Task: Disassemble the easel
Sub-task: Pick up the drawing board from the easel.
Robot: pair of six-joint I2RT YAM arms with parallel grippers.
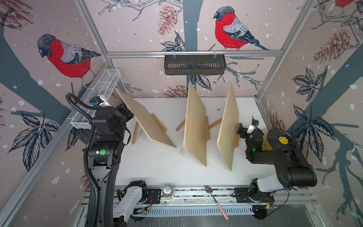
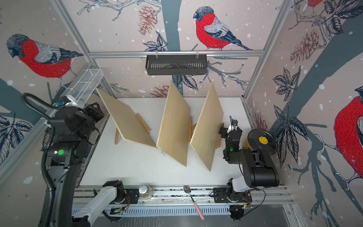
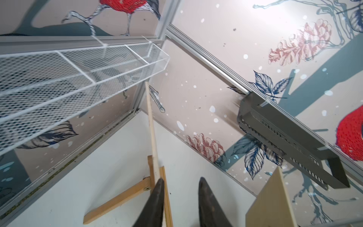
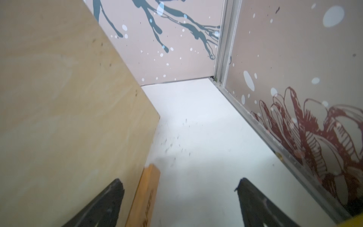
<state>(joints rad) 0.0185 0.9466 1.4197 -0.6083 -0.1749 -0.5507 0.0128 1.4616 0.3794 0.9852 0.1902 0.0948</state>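
3 boards are showing pale tan wood on darker orange-tan legs. The table is showing speckled white. The walls are carrying red-breasted birds, pinecones and grey-blue branches on beige. The fingers are looking black.

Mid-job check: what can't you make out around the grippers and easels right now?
- Left gripper: wrist view's edge cuts its fingers, but it has no grip on left board.
- Right easel: mostly behind right board in both top views; blurred in wrist view.
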